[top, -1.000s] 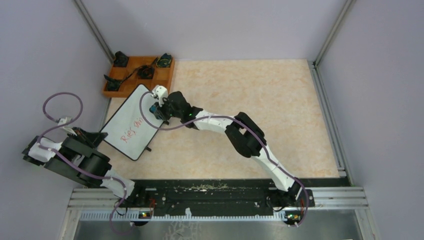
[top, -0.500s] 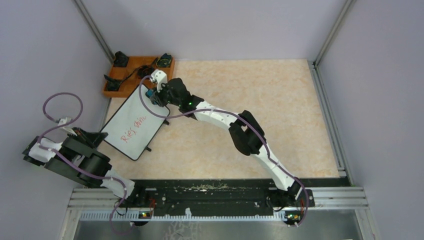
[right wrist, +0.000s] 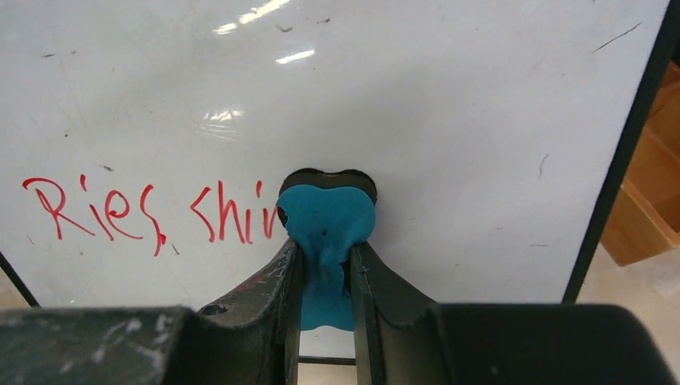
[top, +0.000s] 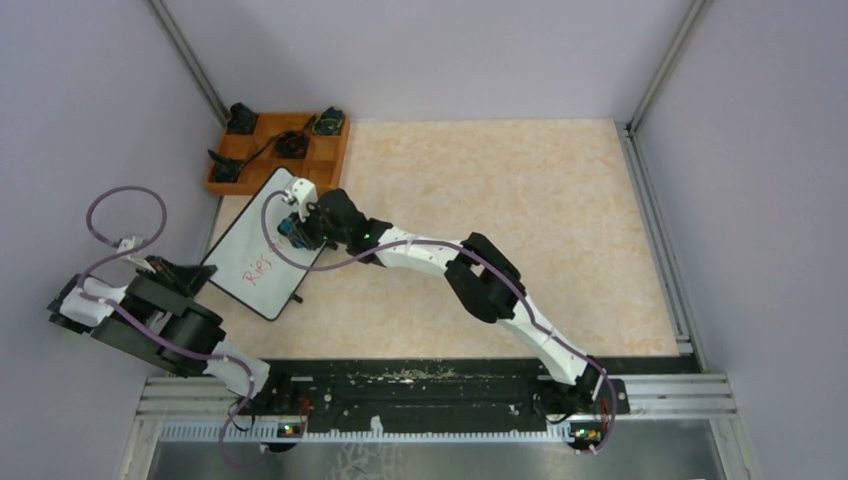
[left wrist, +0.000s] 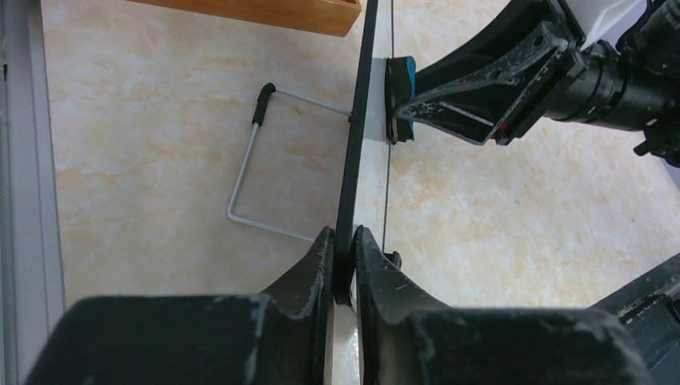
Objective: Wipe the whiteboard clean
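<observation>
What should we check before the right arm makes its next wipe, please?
1. Left gripper shut on the whiteboard edge: ok.
2. Right gripper shut on the eraser: ok.
3. Eraser pad against the board face: ok, the left wrist view shows contact.
4. Board wiped clean: not ok, red writing remains beside the eraser.
5. Gap between the board's far corner and the tray: cannot tell.
</observation>
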